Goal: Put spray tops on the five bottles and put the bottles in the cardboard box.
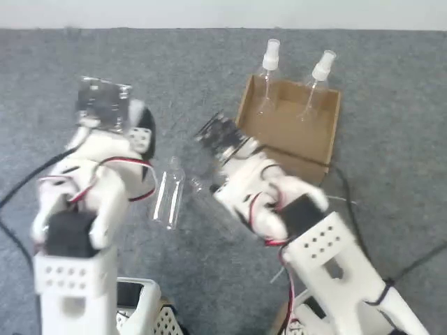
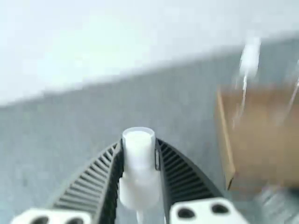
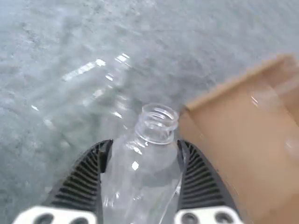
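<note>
we take the cardboard box [image 1: 283,132] as the reference. it sits on the grey table [image 1: 391,105] with its open side up. one capped bottle [image 1: 268,70] and a second capped bottle [image 1: 316,84] stand upright inside the box, against its far wall, each with a white sprayer fitted. the left gripper [image 2: 138,145] is clamped on a loose spray top [image 2: 137,179], with one ribbed finger on each side of it; it is well apart from the box. the right gripper [image 3: 145,145] is closed around an uncapped bottle [image 3: 152,140], gripping it below the neck, and the open neck is just beside an outer wall of the box. a further uncapped bottle [image 1: 169,194] lies on its side on the table, outside the box, between the two arms.
</note>
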Robot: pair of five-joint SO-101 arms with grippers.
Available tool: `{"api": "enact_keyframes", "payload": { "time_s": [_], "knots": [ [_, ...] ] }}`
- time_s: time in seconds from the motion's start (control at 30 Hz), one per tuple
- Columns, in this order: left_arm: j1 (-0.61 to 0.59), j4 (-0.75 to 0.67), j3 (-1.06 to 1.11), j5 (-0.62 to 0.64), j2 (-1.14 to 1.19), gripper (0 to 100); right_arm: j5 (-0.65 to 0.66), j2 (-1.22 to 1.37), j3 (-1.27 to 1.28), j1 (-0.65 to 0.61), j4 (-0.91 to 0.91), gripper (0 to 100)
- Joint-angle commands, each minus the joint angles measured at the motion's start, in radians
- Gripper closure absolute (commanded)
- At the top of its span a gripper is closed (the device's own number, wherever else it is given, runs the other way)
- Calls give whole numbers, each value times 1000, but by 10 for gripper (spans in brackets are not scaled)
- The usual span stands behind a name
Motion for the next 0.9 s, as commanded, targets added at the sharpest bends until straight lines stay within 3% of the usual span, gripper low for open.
{"api": "enact_keyframes", "payload": {
  "time_s": [0.0, 0.3, 0.47, 0.63, 0.87],
  "knots": [
    [-5, 43, -223, 63, -26, 989, -18, -41, 54, -42, -145, 992],
    [57, -21, -277, 235, 58, 989, -12, -38, 118, -130, -223, 991],
    [74, -106, -275, 341, 94, 989, -18, -42, 187, -163, -407, 992],
    [75, -117, -243, 367, 120, 989, -20, -44, 313, -162, -616, 992],
    [95, -155, -145, 367, 124, 989, -18, -44, 334, -163, -648, 992]
  ]
}}
